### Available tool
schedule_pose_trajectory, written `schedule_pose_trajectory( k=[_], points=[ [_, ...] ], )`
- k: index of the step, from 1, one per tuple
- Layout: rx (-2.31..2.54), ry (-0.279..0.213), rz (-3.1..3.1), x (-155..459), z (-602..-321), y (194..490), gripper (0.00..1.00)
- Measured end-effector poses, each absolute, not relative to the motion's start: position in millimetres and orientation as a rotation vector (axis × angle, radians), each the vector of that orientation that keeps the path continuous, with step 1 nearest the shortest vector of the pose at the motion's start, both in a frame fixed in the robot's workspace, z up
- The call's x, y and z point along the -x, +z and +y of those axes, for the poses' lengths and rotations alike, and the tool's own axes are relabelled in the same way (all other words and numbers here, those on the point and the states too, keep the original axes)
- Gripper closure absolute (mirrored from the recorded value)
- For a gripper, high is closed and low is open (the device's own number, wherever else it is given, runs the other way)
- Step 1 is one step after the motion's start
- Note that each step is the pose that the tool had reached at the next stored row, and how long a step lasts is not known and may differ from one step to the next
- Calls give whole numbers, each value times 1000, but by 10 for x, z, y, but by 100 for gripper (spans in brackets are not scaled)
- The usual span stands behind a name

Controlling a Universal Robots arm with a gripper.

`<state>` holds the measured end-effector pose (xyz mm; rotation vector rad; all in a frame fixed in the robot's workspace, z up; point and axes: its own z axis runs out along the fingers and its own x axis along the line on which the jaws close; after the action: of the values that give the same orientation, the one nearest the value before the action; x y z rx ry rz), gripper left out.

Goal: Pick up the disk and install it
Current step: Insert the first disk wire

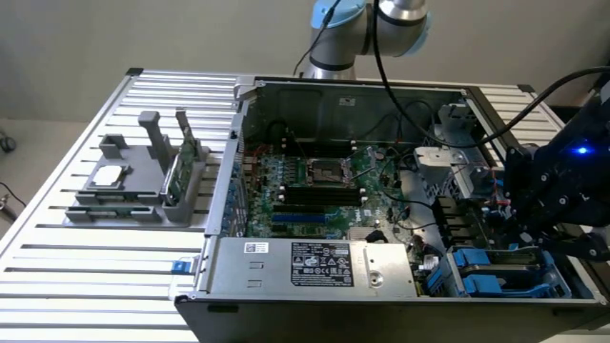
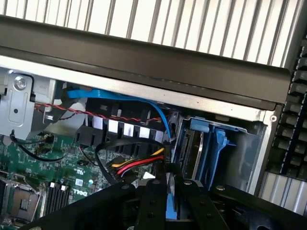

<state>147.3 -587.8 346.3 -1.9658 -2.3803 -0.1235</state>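
My black gripper [image 1: 522, 239] hangs over the drive bay [image 1: 501, 275] at the case's front corner, on the exterior view's right. In the wrist view the two fingers [image 2: 152, 203] stand close together with a narrow blue strip [image 2: 169, 207] pinched between them. This strip is part of the blue cable that runs into the fingers. The disk is not held by the fingers. Just beyond the fingertips is the bay [image 2: 201, 148], with blue plastic rails and a connector. My gripper [image 2: 171, 211] is just above the bay.
The open computer case [image 1: 381, 93] lies on a slatted metal table [image 1: 86, 264]. Loose red, yellow and black cables [image 2: 136, 165] and a blue cable [image 2: 120, 98] run beside the bay. A grey fixture [image 1: 124, 204] on the exterior view's left holds a silver chip [image 1: 110, 175] and a green card [image 1: 177, 171].
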Motion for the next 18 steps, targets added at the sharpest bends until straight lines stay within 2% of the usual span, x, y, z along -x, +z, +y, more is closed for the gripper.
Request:
schedule_pose_trajectory(
  k=[10,18],
  points=[
    [2121,-106,-2268,-1474,-5878,3462,84],
    [2216,-38,-2241,-1476,-5878,3463,84]
  ],
)
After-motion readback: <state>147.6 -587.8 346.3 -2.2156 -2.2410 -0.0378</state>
